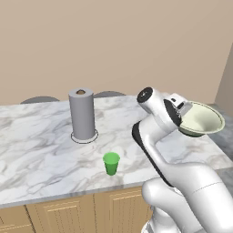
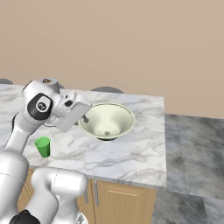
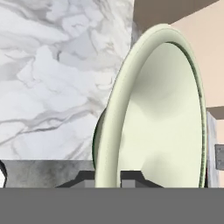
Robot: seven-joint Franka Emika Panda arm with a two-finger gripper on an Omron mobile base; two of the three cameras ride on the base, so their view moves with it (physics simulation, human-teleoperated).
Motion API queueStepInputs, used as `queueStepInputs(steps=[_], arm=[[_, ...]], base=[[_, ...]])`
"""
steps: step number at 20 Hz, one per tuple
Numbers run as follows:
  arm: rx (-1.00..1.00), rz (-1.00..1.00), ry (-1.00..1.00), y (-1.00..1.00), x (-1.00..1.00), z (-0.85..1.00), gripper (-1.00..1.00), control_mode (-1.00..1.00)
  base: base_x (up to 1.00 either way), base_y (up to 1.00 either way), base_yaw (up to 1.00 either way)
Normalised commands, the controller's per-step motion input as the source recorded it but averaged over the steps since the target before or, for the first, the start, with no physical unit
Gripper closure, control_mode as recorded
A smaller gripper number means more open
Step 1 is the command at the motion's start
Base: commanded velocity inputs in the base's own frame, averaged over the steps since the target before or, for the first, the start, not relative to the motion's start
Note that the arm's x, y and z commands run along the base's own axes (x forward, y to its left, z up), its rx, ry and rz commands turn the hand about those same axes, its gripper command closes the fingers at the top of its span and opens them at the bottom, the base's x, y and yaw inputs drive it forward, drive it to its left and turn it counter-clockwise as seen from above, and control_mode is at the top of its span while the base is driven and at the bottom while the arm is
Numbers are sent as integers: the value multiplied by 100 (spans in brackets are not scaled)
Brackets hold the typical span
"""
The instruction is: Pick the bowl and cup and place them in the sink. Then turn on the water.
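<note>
My gripper point(image 1: 181, 120) point(image 2: 86, 118) point(image 3: 108, 178) is shut on the near rim of the bowl point(image 1: 203, 119) point(image 2: 107, 120) point(image 3: 166, 118). The pale cream-green bowl is held tilted, a little above the right end of the white marble counter point(image 1: 36, 145) point(image 2: 131, 153). In the hand view the rim runs between my two finger tips. The small green cup point(image 1: 111, 164) point(image 2: 43, 146) stands upright near the counter's front edge, to the left of and below my hand. The sink and the water are out of view.
A grey paper towel roll point(image 1: 82, 114) stands upright on the counter behind the cup. The counter ends just right of the bowl, with grey floor point(image 2: 192, 153) beyond. Wooden cabinet fronts point(image 1: 68, 211) run below the front edge.
</note>
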Motion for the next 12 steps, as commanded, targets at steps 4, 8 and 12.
queueStepInputs(steps=[4, 8, 12], arm=[[0, -29, 0, -24, -29, 0, 100, -100], [0, -21, 0, -8, -14, 0, 100, -100], [0, 0, -6, 11, 3, 0, 100, -100]], base=[[0, 0, 0], [0, 0, 0], [0, 0, 0]])
